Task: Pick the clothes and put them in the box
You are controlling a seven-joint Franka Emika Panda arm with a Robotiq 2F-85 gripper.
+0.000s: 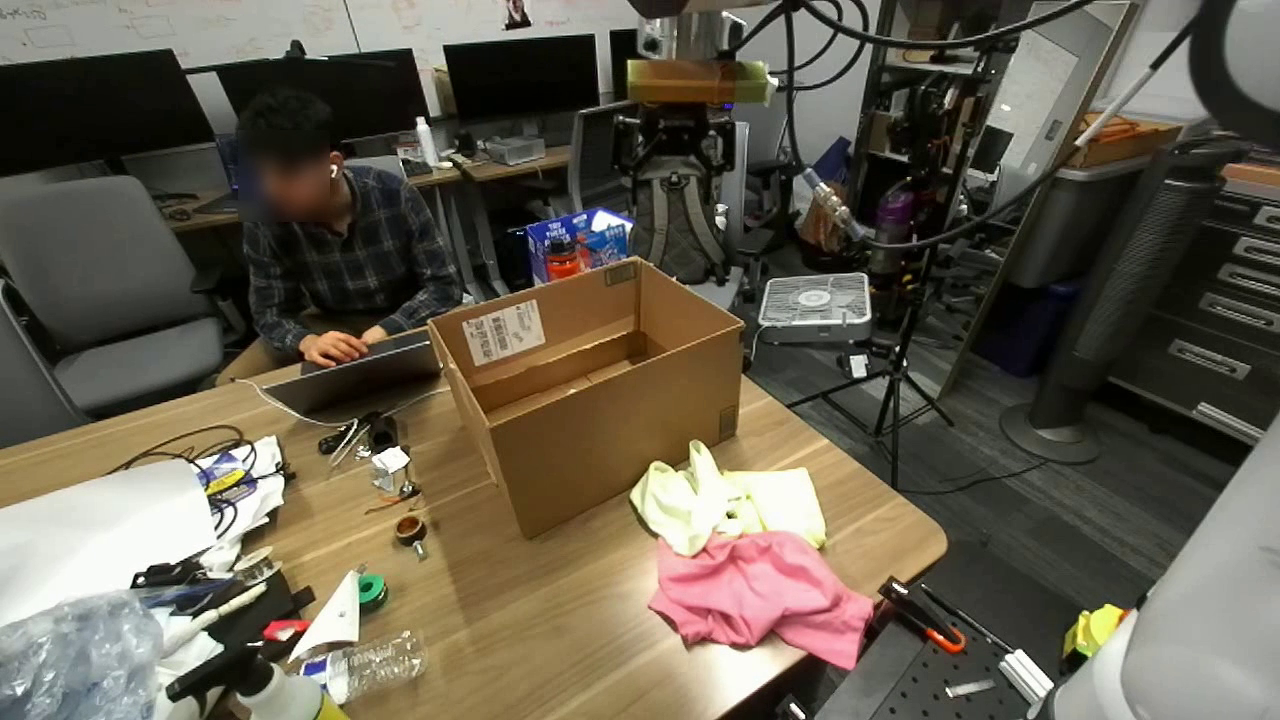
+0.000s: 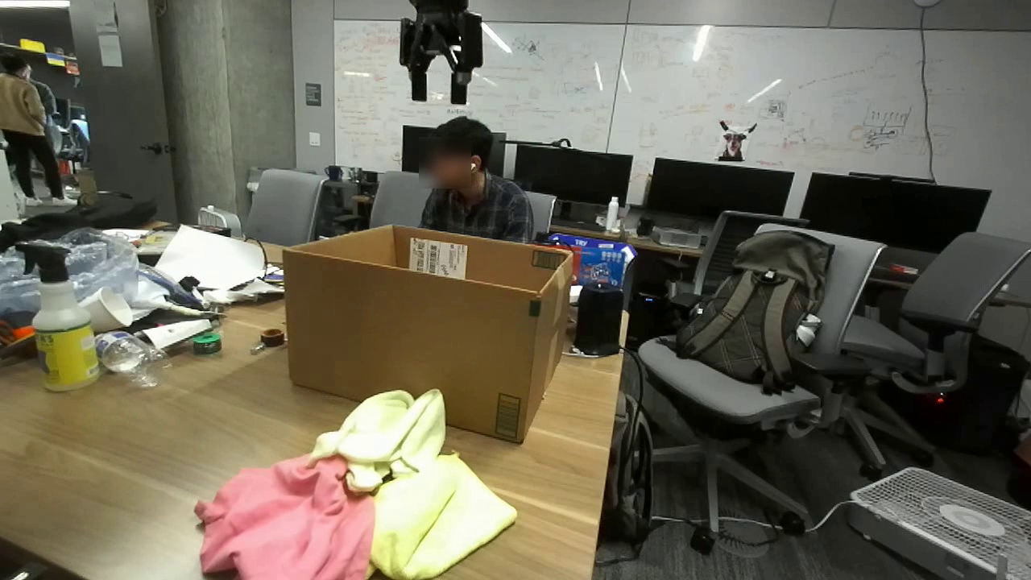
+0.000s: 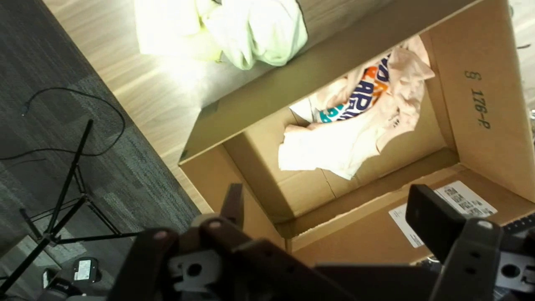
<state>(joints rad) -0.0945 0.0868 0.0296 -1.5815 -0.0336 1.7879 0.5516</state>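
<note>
Pincer point(image 3: 330, 205) spread wide, nothing held, well above the box point(image 1: 610, 430). Pale printed garment point(image 3: 355, 131) lies inside, on the box floor. Left to load: yellow cloth point(image 2: 417, 493), one piece or two I can't tell, just beside the box on the bench point(image 1: 560, 620), and pink garment point(image 2: 290, 515) touching it, seemingly overhanging the edge. Should be light, limp, hard to damage; either may drag its neighbour. I'd pinch yellow's raised fold nearest the box, pink by its bunched middle, not a flat hem.
</note>
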